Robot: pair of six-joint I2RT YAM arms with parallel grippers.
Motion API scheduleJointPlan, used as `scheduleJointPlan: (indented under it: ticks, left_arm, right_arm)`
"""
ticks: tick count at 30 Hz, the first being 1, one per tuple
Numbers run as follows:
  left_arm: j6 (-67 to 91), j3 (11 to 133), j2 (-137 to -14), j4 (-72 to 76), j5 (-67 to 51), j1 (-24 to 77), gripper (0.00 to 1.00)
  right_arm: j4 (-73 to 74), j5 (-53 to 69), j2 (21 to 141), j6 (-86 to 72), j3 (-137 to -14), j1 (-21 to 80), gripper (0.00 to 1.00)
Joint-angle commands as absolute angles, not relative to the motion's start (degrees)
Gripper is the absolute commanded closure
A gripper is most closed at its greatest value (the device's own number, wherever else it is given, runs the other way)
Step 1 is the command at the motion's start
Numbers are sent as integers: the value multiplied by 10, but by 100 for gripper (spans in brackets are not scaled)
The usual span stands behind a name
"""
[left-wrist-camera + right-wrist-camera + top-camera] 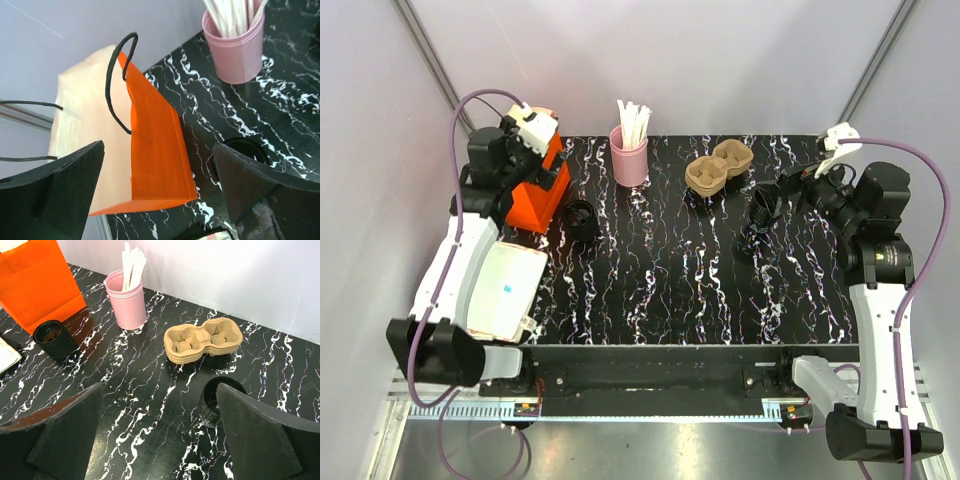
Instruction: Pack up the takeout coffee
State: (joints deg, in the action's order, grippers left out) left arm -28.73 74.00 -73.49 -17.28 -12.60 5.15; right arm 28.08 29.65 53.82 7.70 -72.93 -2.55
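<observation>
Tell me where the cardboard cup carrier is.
Top view: the cardboard cup carrier sits near the far edge of the table, right of centre, to the right of the pink cup holding white sticks.

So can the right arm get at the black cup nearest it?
Probably yes. The right fingers are open, and the black cup stands just beyond them, clear of the cardboard carrier; it lines up with one finger, so a small sideways shift seems needed.
</observation>
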Motion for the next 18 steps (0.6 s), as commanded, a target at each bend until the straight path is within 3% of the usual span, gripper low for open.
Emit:
scheduleJointPlan:
  ticks: [1,9,18]
  left_arm:
    - [-291,809,-768,-152,-106,32,1]
    - [-287,853,-839,-161,-123,6,2]
    - [-298,848,-863,-187,-135,4,17]
  right_arm:
    - [257,302,532,87,-726,-23,0]
    - [257,303,534,89,-725,-23,0]
    - [258,304,538,90,-724,-23,0]
